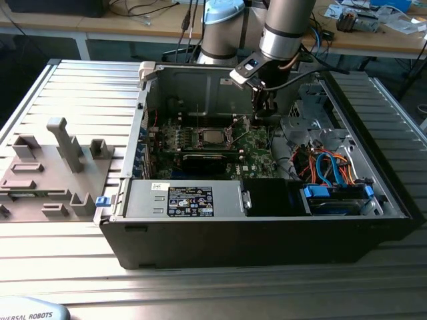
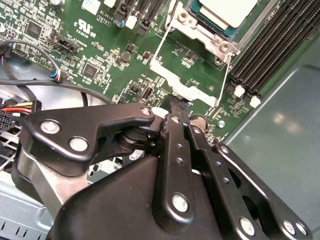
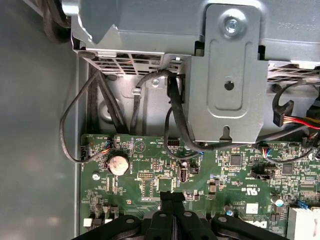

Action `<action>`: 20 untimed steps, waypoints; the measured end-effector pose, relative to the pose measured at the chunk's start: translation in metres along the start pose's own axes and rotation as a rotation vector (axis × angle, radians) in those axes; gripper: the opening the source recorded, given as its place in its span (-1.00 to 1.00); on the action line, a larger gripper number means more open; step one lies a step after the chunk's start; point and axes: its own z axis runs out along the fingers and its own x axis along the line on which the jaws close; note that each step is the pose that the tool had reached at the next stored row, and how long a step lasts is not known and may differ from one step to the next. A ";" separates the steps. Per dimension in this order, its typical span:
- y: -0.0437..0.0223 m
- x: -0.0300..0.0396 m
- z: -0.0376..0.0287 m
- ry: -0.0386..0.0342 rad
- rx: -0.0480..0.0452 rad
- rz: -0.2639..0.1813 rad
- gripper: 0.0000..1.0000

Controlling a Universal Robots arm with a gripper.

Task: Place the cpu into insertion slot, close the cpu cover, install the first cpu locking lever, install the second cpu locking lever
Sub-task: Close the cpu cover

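Observation:
The cpu (image 1: 213, 138) (image 2: 227, 10) lies silver side up in the insertion slot (image 2: 220, 46) on the green motherboard (image 2: 100, 50). The cpu cover (image 2: 182, 82) is swung open off the slot, and the board shows through its square window. My gripper (image 1: 262, 113) hangs inside the case on the exterior view's right of the slot. Its black fingers are shut together with nothing between them (image 2: 178, 102) (image 3: 172, 196). The tips are at the free end of the open cover; I cannot tell if they touch it.
Black memory slots (image 2: 270, 50) run beside the socket. A metal bracket (image 3: 227, 75) and looped black cables (image 3: 172, 115) sit above the board edge. Coloured cables (image 1: 327, 163) fill the case's right. Grey fixtures (image 1: 63, 143) stand outside on the left.

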 end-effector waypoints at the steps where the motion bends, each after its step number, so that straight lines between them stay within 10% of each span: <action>1: 0.0000 0.0000 0.0001 0.0006 0.0000 0.000 -0.79; 20: -0.0254 0.0010 0.0016 0.0018 -0.0001 0.000 -0.79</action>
